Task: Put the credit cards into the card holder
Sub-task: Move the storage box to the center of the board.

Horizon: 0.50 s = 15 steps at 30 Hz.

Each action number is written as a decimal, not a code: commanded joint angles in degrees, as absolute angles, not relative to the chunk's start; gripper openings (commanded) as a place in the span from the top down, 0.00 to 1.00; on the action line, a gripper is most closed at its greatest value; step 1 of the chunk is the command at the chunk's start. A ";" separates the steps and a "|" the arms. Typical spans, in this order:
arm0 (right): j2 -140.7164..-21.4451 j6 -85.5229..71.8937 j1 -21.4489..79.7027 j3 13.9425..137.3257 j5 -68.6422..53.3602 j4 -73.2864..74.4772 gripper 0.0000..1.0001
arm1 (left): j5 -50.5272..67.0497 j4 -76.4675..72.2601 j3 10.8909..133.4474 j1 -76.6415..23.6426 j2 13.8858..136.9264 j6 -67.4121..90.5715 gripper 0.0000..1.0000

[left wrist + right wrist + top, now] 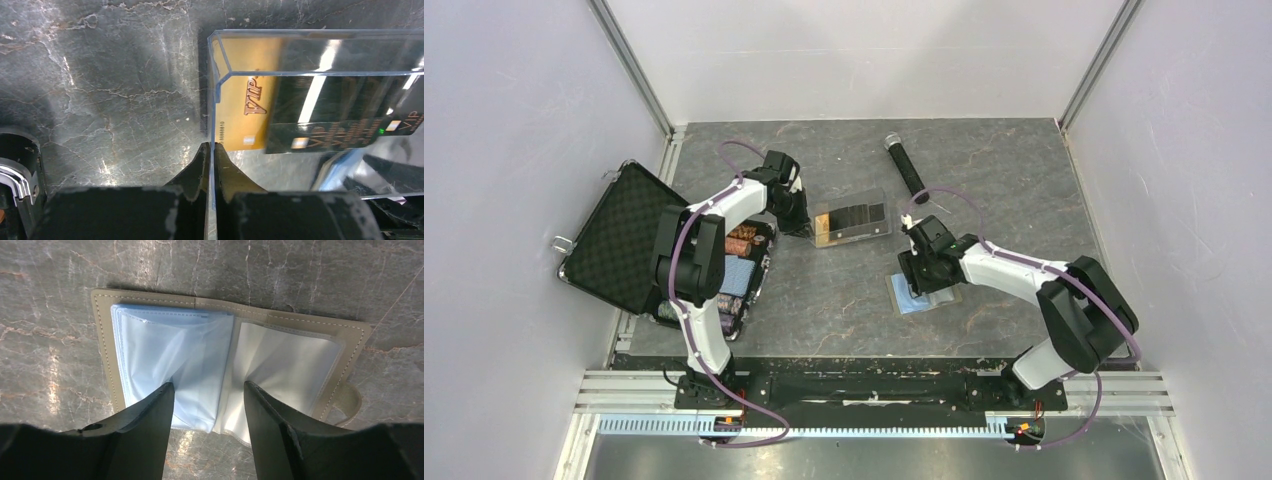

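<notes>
The left gripper [211,150] is pinched tight on the thin side wall of the clear box [320,55], at the box's 9 o'clock edge. Inside lie the cards [242,95], a gold one nearest that wall. At the box's 5 o'clock the holder [105,340] lies open, blue sleeves up. The right gripper [209,390] stands over it, jaws apart, tips against the sleeves, gripping nothing.

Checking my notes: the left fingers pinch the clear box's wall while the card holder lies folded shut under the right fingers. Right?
No: the card holder lies open, not folded shut, as the right wrist view shows. The left fingers do pinch the wall of the clear box.
</notes>
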<state>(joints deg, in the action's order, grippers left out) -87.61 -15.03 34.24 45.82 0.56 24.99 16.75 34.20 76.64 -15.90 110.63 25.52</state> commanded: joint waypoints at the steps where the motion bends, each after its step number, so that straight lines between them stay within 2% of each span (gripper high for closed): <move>1: -94.42 -14.95 36.00 44.16 11.13 29.96 0.41 | 18.33 37.93 79.63 -16.35 108.45 22.94 0.90; 9: -95.37 -16.37 36.34 42.13 7.85 28.42 0.26 | 18.35 42.16 83.32 -16.52 108.99 21.42 0.80; 15: -96.22 -16.33 35.74 40.89 2.36 26.09 0.20 | 18.98 42.89 83.86 -16.87 108.98 21.34 0.65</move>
